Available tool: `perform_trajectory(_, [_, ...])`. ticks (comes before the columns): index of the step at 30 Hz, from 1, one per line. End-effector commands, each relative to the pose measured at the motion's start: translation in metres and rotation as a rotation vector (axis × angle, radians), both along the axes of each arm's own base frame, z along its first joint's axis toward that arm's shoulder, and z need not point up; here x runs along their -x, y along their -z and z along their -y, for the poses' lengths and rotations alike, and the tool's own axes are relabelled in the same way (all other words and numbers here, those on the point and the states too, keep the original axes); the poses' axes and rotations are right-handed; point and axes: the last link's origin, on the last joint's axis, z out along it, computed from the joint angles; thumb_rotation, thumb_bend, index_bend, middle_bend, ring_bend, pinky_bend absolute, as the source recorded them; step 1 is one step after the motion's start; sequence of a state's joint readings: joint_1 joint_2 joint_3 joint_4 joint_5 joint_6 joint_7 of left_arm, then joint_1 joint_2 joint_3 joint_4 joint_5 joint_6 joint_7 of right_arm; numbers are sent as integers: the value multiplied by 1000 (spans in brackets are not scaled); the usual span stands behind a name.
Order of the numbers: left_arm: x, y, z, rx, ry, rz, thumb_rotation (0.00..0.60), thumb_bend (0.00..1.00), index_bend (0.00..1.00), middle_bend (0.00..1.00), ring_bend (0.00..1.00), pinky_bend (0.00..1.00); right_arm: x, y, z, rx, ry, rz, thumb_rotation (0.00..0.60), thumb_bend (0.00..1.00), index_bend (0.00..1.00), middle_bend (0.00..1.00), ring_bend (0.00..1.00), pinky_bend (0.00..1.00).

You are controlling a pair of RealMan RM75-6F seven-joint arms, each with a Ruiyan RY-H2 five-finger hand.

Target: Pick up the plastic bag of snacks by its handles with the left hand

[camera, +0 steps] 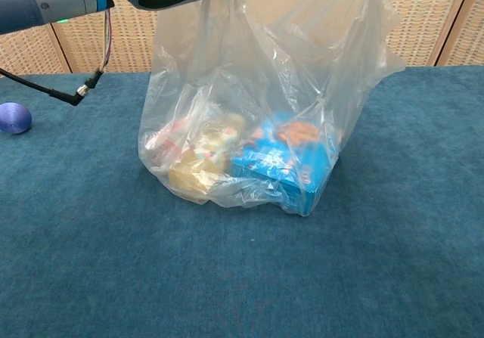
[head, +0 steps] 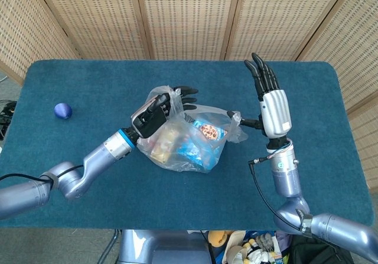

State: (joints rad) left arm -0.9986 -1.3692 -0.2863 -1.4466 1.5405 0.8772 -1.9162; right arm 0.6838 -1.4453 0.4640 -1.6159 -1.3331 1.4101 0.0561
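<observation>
**Bag top held up, bag bottom on the table**

Bag of snacks (head: pixel 186 139) is seen near the middle of the blue table (head: pixel 71 175), w/ its bottom resting on the cloth in the chest view. Snack packs are packed low inside; a blue one is on the right side of the bag.

The left hand (head: pixel 155 111) is placed at the bag's upper left edge, right on the plastic. The thin top of the bag is drawn up to it, so the handle on that side seems to be hooked or pinched there. Fingertips (head: pixel 188 90) are seen poking out past the plastic, but how tight the hold is can't be told. In the chest view the plastic is pulled up to the hand at the top edge.

The right hand (head: pixel 273 106) is held upright just beside the bag's right side, fingers straight and pressed close, thumb held out to the bag. The other handle (head: pixel 235 120) is hooked over its thumb.

So the bag stands on the table with its top held up, long axis up-down. A lift straight up is likely what is needed next. One handle is caught on each hand, so the bag could tip.

A small blue ball (head: pixel 62 110) is seen well apart, far left.
</observation>
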Motion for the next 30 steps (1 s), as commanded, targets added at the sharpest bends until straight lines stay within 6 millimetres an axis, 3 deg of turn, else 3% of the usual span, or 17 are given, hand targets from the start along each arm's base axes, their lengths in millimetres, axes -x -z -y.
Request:
perform_trajectory(1, [11, 4, 5, 54, 50, -56, 255, 307, 241, 194, 220, 204, 0, 0, 0, -2, 1, 2, 600, 0, 3, 0, 0, 96])
perform_trajectory(10, [26, 2, -1, 81, 127, -121, 247, 301, 263, 224, 219, 201, 2, 1, 1, -4, 6, 3, 600, 0, 3, 0, 0, 96])
perform_trajectory(15, [26, 0, -3, 48, 132, -113, 249, 302, 271, 231, 214, 196, 5, -1, 2, 0, 12, 6, 600, 0, 3, 0, 0, 96])
perform_trajectory(30, [18, 22, 8, 9, 170, -180, 250, 302, 279, 234, 214, 188, 4, -15, 2, 7, -9, 27, 600, 0, 5, 0, 0, 96])
